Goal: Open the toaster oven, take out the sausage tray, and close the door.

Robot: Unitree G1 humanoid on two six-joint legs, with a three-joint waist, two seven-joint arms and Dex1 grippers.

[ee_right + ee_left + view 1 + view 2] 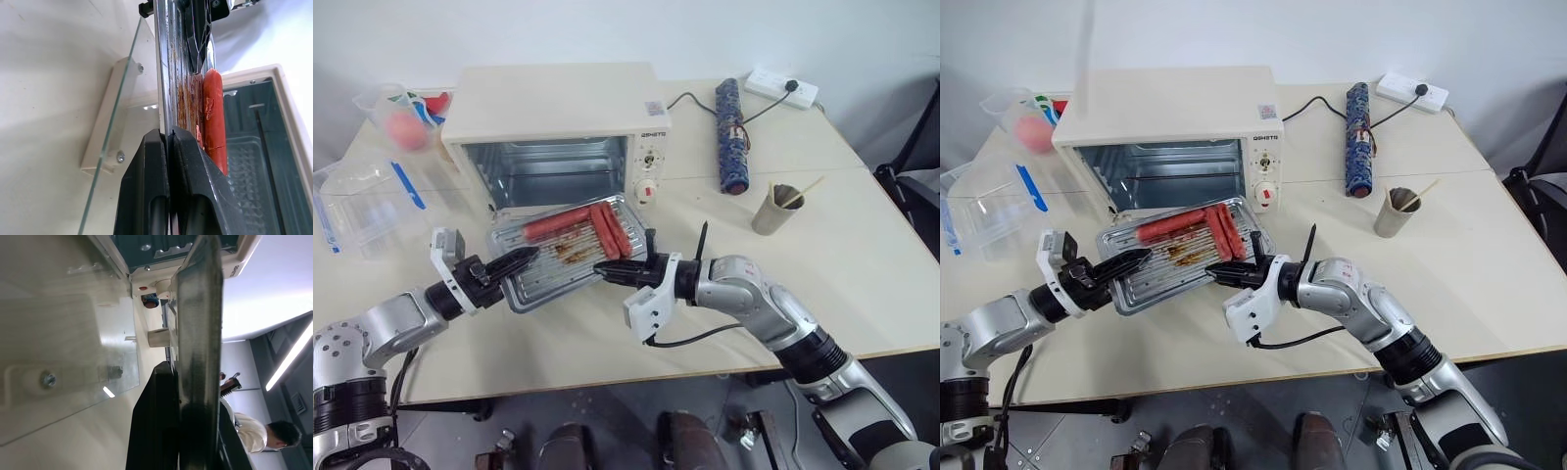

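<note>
The cream-white toaster oven point(558, 103) stands open at the back of the table, its cavity empty. Its glass door point(110, 127) hangs folded down in front, beneath the tray. The silver sausage tray point(553, 269), with red sausages point(607, 227) and brown grease marks, is held just in front of the opening, tilted. My left gripper point(524, 257) is shut on the tray's left edge. My right gripper point(607, 269) is shut on its near right edge, which the right wrist view shows clamped between the black fingers point(146, 186).
A clear plastic box point(362, 201) and a clear tub with red items point(401, 117) sit left of the oven. To the right lie a rolled blue bundle point(732, 137), a power strip point(783, 86) and a cup with sticks point(778, 208). A person point(264, 431) sits behind.
</note>
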